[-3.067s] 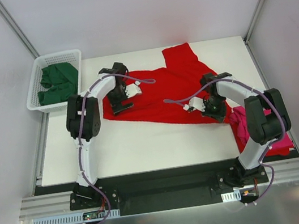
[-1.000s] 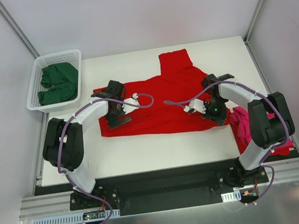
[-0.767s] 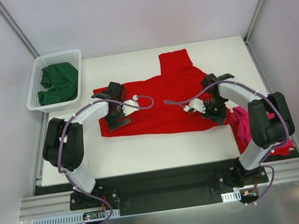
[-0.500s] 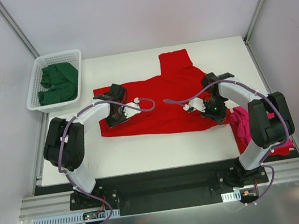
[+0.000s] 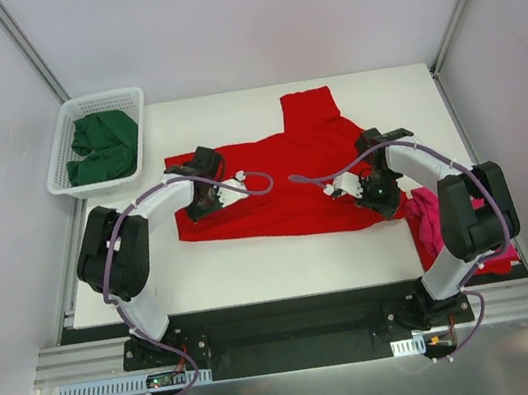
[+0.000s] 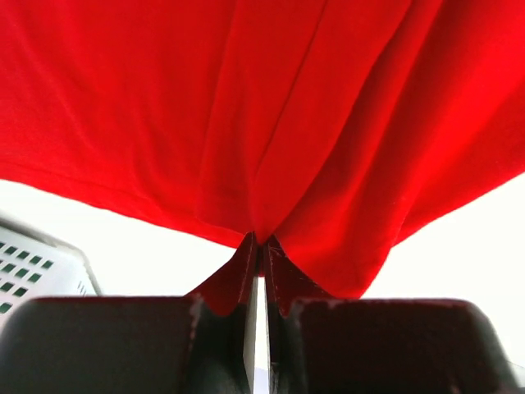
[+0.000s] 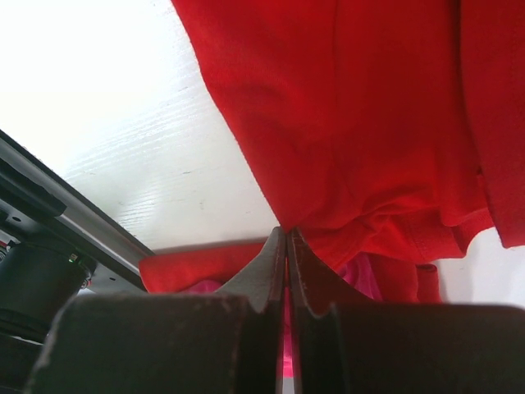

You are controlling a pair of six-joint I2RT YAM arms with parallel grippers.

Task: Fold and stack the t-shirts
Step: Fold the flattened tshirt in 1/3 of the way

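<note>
Hidden: cloth tip inside left gripper [image 6: 258, 244], jaws pressed together, pinching fold of red t-shirt [image 6: 312, 123] spread ahead of it. Same at right gripper [image 7: 285, 234], clamped on shirt's hem. Just right of right gripper: magenta t-shirt [image 5: 428, 221], partly covered by right arm [image 5: 469, 209]. Well left of left gripper: green t-shirts [image 5: 103, 143] in basket [image 5: 103, 97]. Changed: 1 second ago left jaws stood spread; right stayed clamped.

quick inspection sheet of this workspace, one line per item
surface: white table
job's things: red t-shirt spread flat; magenta t-shirt bunched at the right edge; green t-shirts in the basket
clutter: white basket at the far left corner
grippers: left gripper and right gripper each shut on the red t-shirt's hem
cables: purple cables loop above the red shirt
surroundings: grey walls
</note>
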